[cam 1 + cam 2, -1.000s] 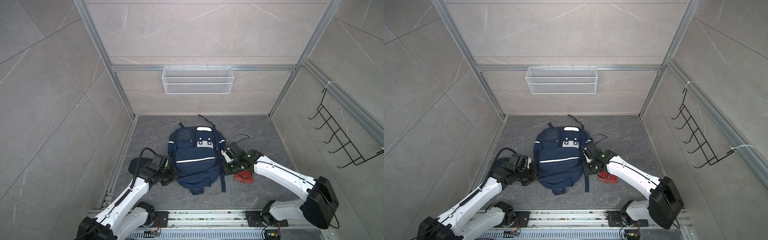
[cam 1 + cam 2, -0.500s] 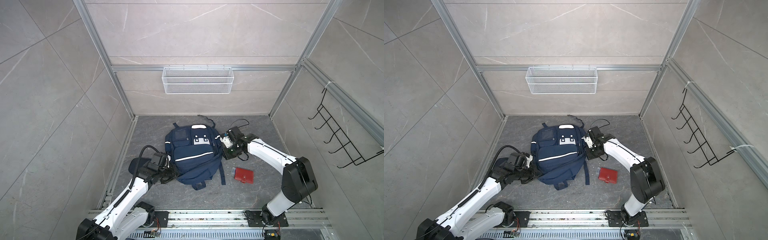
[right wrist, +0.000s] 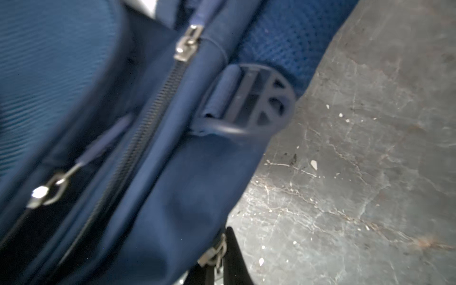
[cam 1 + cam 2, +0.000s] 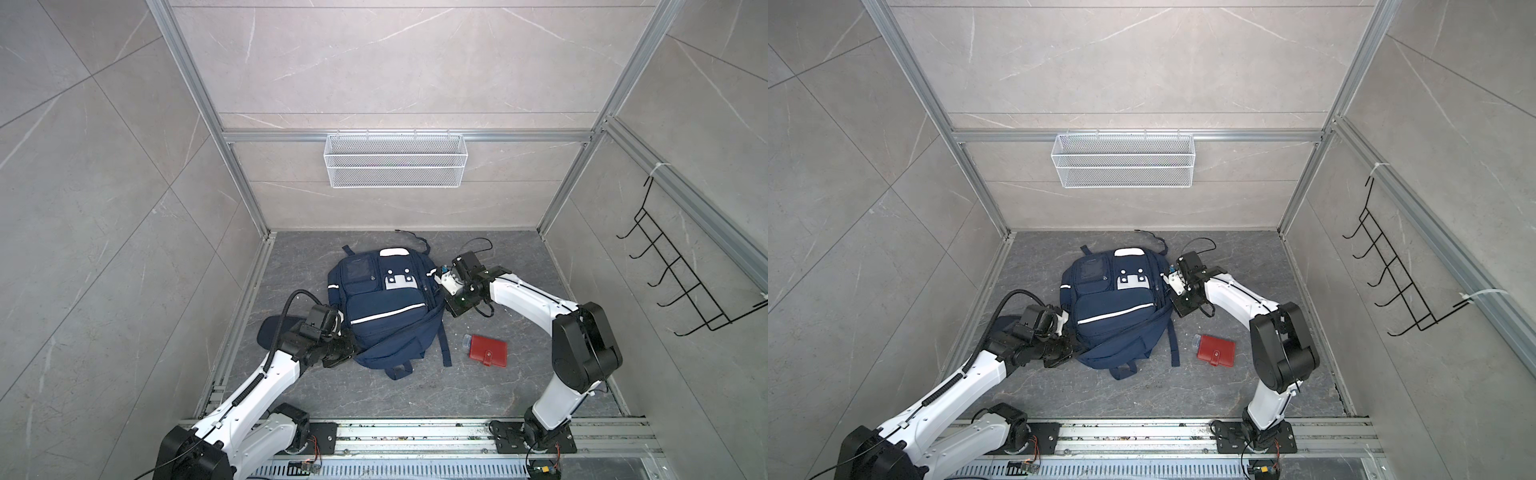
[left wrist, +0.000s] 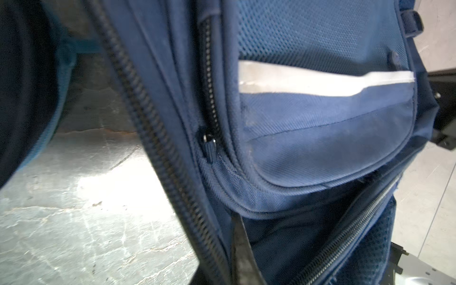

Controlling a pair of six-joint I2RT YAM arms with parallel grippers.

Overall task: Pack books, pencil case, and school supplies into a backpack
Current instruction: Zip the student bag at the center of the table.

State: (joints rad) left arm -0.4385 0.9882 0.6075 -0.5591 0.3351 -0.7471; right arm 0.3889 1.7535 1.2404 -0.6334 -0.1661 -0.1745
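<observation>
Overhead view of a walled cell. A navy backpack (image 4: 386,307) lies flat in the middle of the grey surface (image 4: 519,386), its long axis running near to far.

My left tool (image 4: 351,347) is closed at the backpack's near-left corner. It seems to be pinching fabric beside an open zip. My right tool (image 4: 439,277) is closed at the far-right side. Its wrist view shows a metal zip pull (image 3: 212,254) right at the fingertip, so I judge that it grips that.

The zip track follows the backpack's right edge, so the pull would travel farward, along that edge.

A red case (image 4: 488,351) lies near-right of the backpack, closest to the right arm, with a clear piece (image 4: 466,341) just beside its left end. The pencil case (image 4: 272,332) lies left of the backpack, partly under the left arm and close to the left wall. No books are visible.
</observation>
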